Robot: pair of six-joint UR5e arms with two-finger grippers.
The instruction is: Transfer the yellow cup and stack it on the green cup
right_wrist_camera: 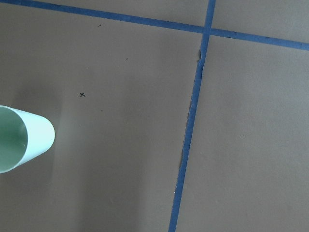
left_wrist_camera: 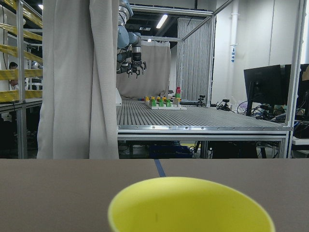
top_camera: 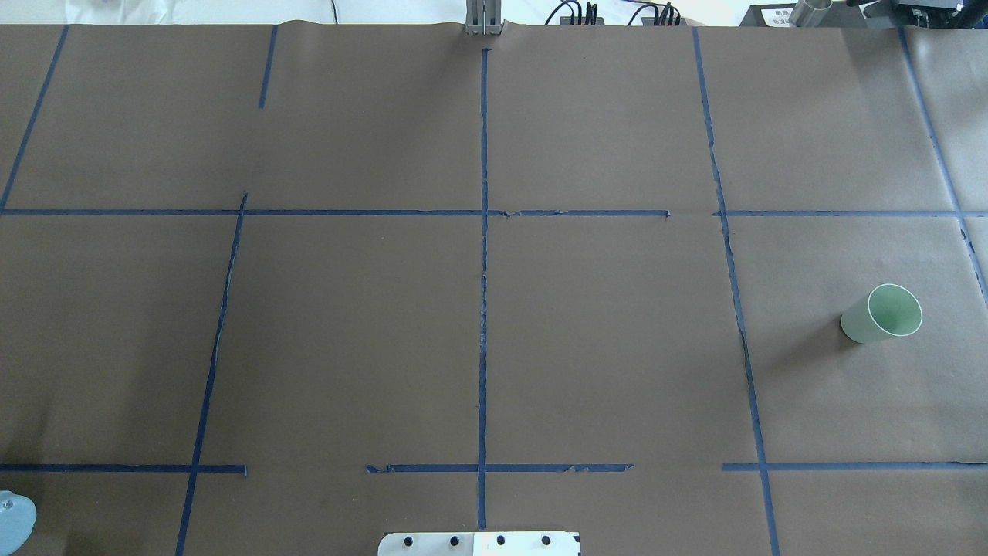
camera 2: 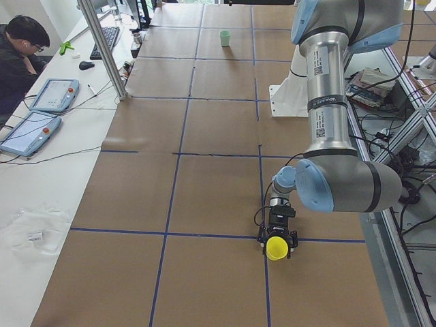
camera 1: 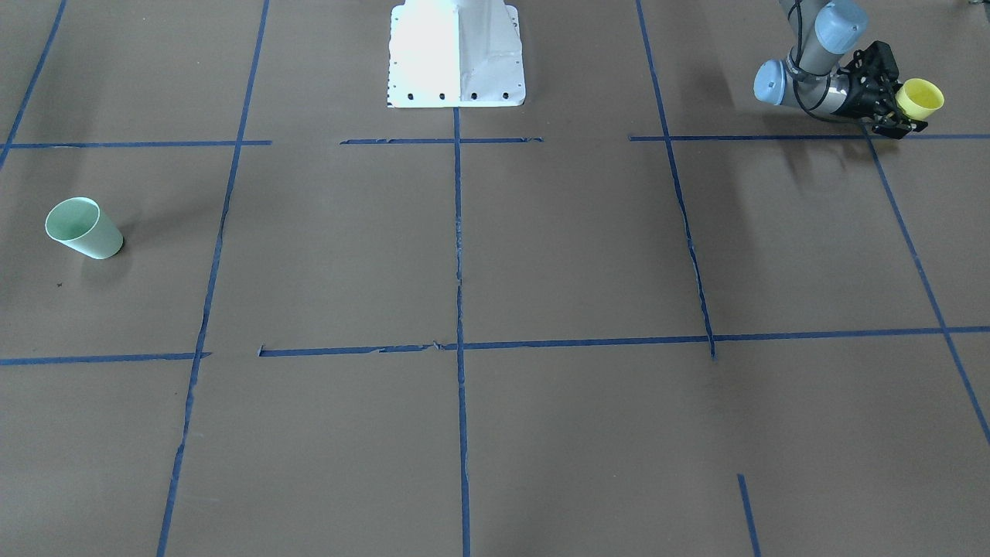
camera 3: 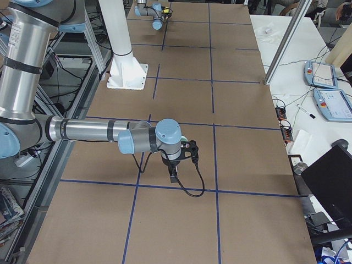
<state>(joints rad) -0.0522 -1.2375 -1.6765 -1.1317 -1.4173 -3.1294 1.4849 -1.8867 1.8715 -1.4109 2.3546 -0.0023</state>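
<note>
1. L gripper [camera 1: 896, 108]: fingers open around the yellow cup [camera 1: 922, 97], not yet gripping it. Cup is low; contact w/ table surface unclear.
2. R gripper [camera 3: 173, 177]: open.
3. Yellow cup is far to robot's left of the white base [camera 1: 456, 54]. Green cup [camera 1: 83, 227] stands upright far to the base's right.
4. Table [camera 1: 588, 247]: brown paper w/ blue tape grid [camera 1: 458, 232], tape torn in spots.
5. Room: operator [camera 2: 20, 54] at side desk [camera 2: 61, 170] w/ tablets [camera 2: 54, 94]; grey curtain [left_wrist_camera: 77, 77], monitor [left_wrist_camera: 265, 89].
</note>
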